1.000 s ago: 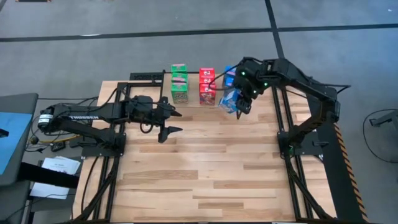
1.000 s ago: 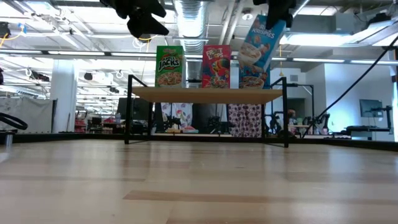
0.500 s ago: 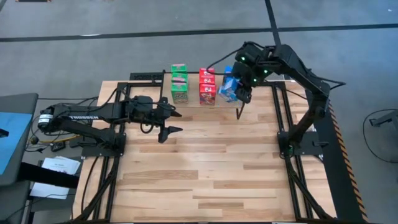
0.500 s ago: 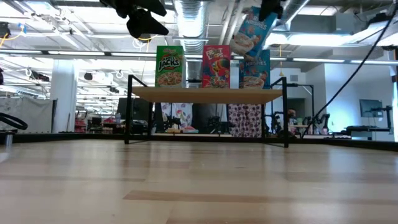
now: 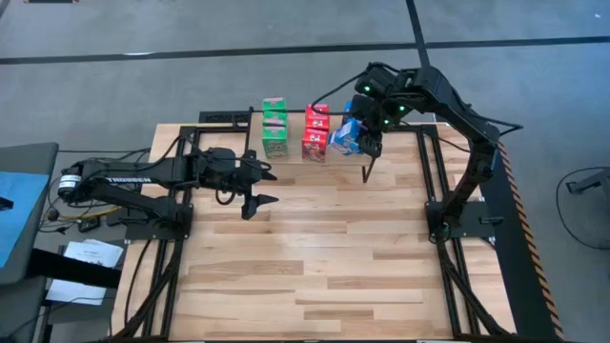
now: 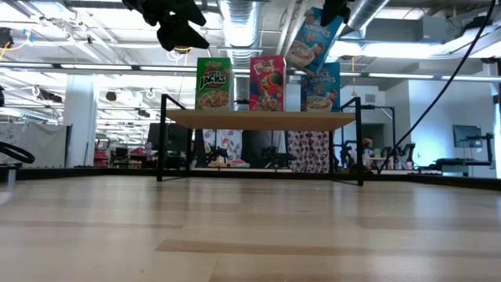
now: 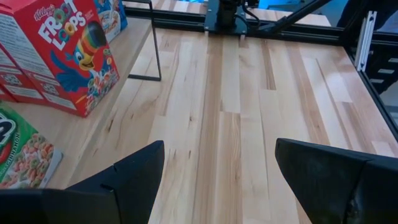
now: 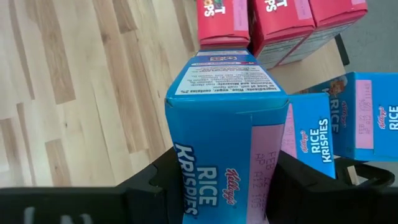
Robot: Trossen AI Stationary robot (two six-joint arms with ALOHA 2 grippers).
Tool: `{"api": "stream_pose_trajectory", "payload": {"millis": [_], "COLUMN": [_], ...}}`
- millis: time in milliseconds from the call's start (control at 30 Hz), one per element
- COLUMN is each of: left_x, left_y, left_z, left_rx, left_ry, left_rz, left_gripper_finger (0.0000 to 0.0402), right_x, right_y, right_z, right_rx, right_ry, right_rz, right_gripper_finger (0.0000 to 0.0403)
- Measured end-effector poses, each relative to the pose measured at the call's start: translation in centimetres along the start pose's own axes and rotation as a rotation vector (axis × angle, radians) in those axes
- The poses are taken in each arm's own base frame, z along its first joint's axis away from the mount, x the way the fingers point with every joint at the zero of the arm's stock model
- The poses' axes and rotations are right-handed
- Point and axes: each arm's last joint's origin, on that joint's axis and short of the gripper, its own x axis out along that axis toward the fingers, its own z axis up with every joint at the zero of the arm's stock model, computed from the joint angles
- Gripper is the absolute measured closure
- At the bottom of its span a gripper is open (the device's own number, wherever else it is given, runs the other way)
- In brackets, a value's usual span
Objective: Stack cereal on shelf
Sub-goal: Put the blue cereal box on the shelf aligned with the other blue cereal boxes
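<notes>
High view shows the shelf [image 5: 315,119] along the bench's [image 5: 324,248] far edge, with green boxes [image 5: 274,126] toward its left end, red Froot Loops boxes [image 5: 316,131] at the middle and blue boxes at the right. The right hand [image 5: 367,133] grips a blue Rice Krispies box [image 6: 311,37] by its broad front and back faces, tilted in the air above the shelf's right end, over the blue boxes [image 6: 320,84] already standing there. The left hand [image 5: 259,187] hangs open over the bench's left side, holding nothing. I'd judge the box light, stiff but crushable cardboard with slick printed faces, so a light grip on the broad faces is the sensible hold. Room is tight: red boxes sit just beside the blue ones, and the shelf's edges are near. The bench's front half offers open space.
</notes>
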Motion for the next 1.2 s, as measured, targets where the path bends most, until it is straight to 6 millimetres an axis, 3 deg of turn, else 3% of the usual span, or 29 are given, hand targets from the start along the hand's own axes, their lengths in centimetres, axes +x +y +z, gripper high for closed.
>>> {"api": "stream_pose_trajectory", "payload": {"millis": [500, 867, 1200], "left_x": [0.0, 0.0, 0.0], "left_y": [0.0, 0.0, 0.1], "left_z": [0.0, 0.0, 0.0], "left_rx": [-0.026, -0.042, -0.041], "left_ry": [0.002, 0.001, -0.001], "left_rz": [0.000, 0.000, 0.027], "left_gripper_finger": [0.0106, 0.0106, 0.0106], "right_x": [0.0, 3.2, 3.7], "right_y": [-0.1, -0.3, -1.2], "right_z": [0.0, -1.1, -1.2], "right_rx": [0.018, 0.046, 0.049], "right_ry": [0.003, 0.148, 0.164], "right_rz": [-0.031, -0.029, -0.040], "right_gripper_finger": [0.0221, 0.0221, 0.0221]}}
